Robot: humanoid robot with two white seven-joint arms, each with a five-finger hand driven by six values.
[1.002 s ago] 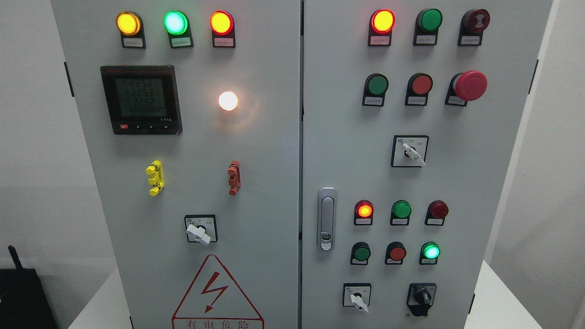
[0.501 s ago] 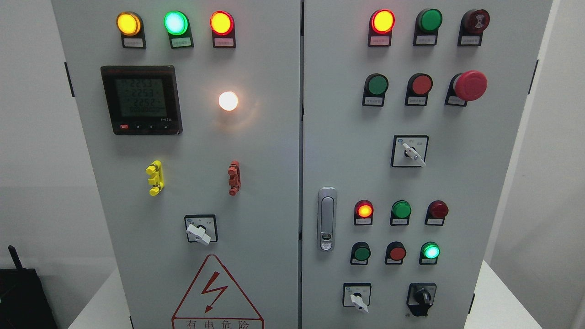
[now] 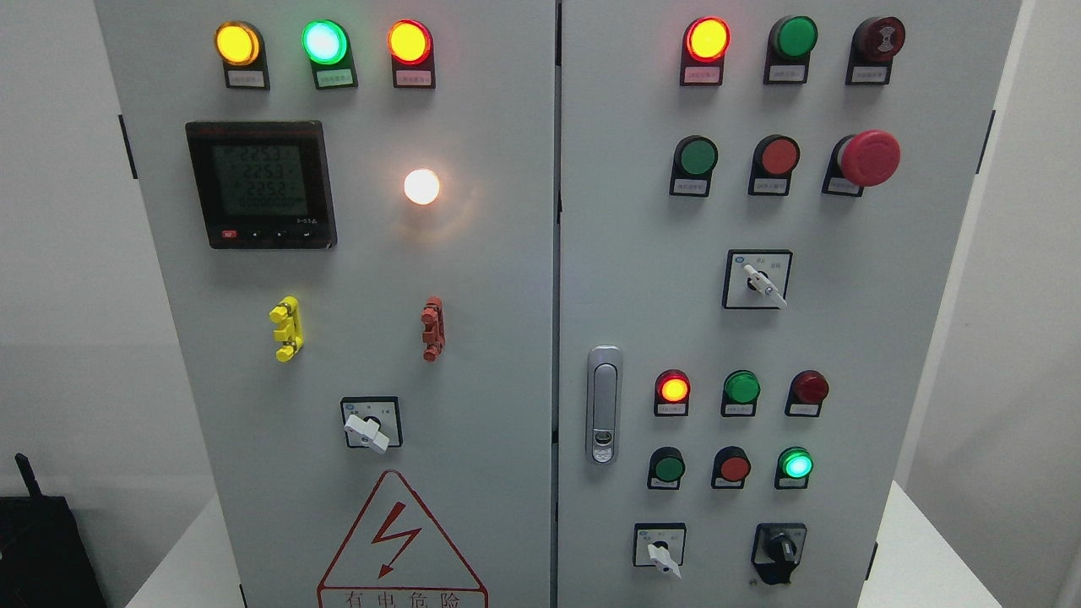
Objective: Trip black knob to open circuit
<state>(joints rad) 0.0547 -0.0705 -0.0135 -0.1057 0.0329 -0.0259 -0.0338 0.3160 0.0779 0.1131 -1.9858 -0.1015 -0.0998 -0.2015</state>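
The black knob (image 3: 781,551) sits at the lower right of the grey control cabinet (image 3: 507,355), on the right door, with its handle standing roughly upright. A white selector switch (image 3: 660,553) is to its left. Above it glows a green lamp (image 3: 796,464). Neither of my hands nor any arm shows in the head view.
The right door carries a red mushroom stop button (image 3: 870,158), a white selector (image 3: 763,283), a door latch (image 3: 603,405) and several lamps and push buttons. The left door holds a meter (image 3: 260,183), a lit white lamp (image 3: 421,187) and a white selector (image 3: 368,429). A black device (image 3: 42,549) stands lower left.
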